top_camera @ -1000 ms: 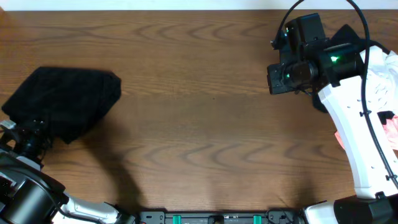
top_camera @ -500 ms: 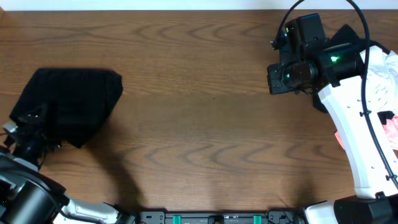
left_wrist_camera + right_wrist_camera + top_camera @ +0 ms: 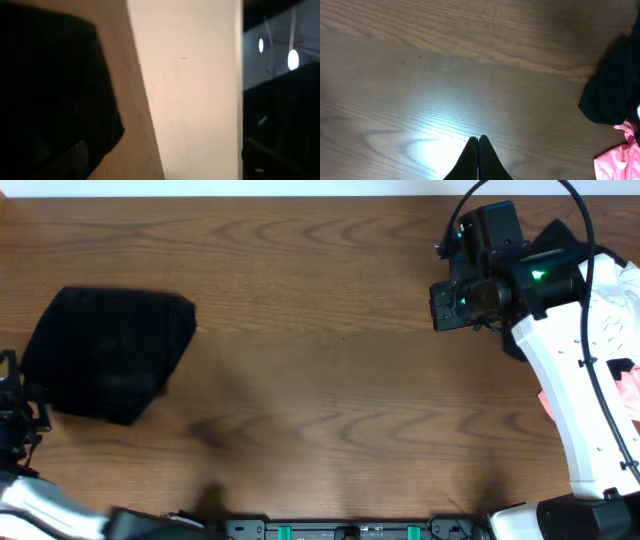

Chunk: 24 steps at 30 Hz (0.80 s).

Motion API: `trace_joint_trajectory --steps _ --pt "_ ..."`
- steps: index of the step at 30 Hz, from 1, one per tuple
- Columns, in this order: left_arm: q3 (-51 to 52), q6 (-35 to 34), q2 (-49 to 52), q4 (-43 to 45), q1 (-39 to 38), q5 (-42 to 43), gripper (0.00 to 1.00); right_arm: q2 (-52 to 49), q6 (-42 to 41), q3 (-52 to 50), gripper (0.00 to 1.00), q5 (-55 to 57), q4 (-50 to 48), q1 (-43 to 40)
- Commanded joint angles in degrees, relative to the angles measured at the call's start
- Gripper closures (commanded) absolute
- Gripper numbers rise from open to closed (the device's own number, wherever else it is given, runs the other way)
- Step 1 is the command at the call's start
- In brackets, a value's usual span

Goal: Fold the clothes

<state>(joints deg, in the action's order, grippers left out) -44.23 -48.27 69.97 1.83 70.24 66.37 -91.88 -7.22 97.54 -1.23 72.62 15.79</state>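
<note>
A folded black garment [image 3: 110, 355] lies flat on the left of the wooden table [image 3: 320, 380]. My left gripper [image 3: 18, 395] sits at the table's left edge, just off the garment's near corner, open and holding nothing. In the left wrist view its jaws stand wide apart around [image 3: 165, 170], with the black garment [image 3: 50, 90] at the left. My right gripper [image 3: 440, 308] hovers over bare wood at the upper right. In the right wrist view it [image 3: 478, 142] is shut, with its fingertips pressed together and nothing between them.
A pile of clothes [image 3: 615, 310], white, pink and black, lies at the table's right edge under the right arm. In the right wrist view a black piece [image 3: 615, 90] and a pink piece [image 3: 620, 160] lie to the right of the gripper.
My left gripper opened, let go of the black garment's corner and pulled back towards the left edge. The garment settled flat. The right arm has not moved.
</note>
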Motion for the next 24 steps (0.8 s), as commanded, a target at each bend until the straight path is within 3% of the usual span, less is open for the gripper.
trace_joint_trajectory --steps 1,4,12,18,21,24 --pt "-1.0 -1.0 -5.9 -0.5 -1.7 -1.2 0.02 -0.2 0.2 -0.1 0.99 0.8 0.0 -0.4" --pt "-1.0 -1.0 -9.3 -0.5 -5.9 -0.8 0.02 -0.2 0.2 -0.1 0.99 0.8 0.0 -0.4" --pt "-1.0 3.0 -11.7 -1.4 -26.0 6.5 0.02 -0.2 -3.8 0.0 0.99 0.2 -0.3 -0.7" --pt "-1.0 5.7 -12.0 -1.8 -40.4 5.7 0.02 1.1 -6.5 0.0 0.87 -1.1 -1.7 -1.9" --pt "-1.0 -4.0 -12.2 0.6 -48.0 1.2 0.02 2.3 -6.5 0.0 0.84 -2.1 -2.2 -1.9" --pt "-1.2 -17.3 -12.2 10.0 -55.2 -1.8 0.02 3.7 -6.5 0.0 0.82 -2.3 -2.1 -1.9"
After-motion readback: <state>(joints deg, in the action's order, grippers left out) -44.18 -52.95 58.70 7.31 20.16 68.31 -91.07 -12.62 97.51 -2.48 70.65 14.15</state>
